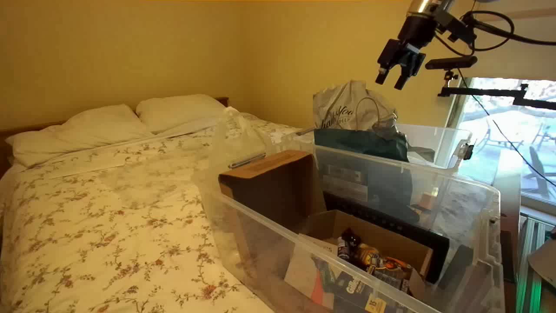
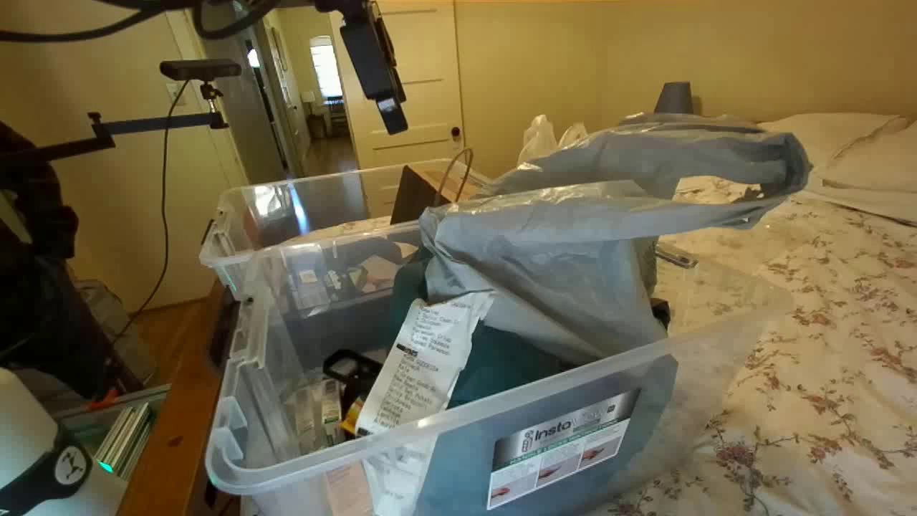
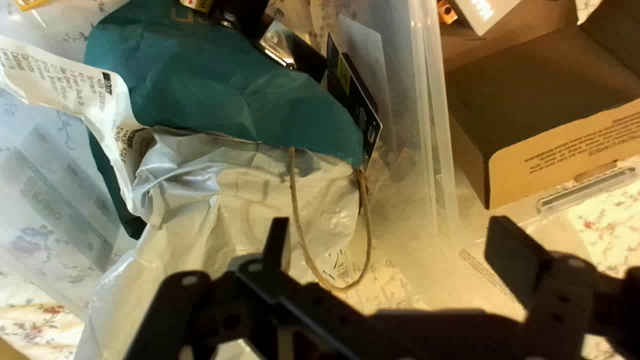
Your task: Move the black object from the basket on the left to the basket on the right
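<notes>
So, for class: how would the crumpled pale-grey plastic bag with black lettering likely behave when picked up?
The plastic bag would probably flop, given its loose folds. It is likely light for its size: the film looks thin, though any contents are hidden. It may slip in the black two-fingered gripper, judging by its shine.

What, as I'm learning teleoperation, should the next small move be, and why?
Probably shift the fingers toward the black items by the teal bag before lowering: the fingers hang open, empty, and the wrist view shows those items near its top edge, not between them.
</notes>
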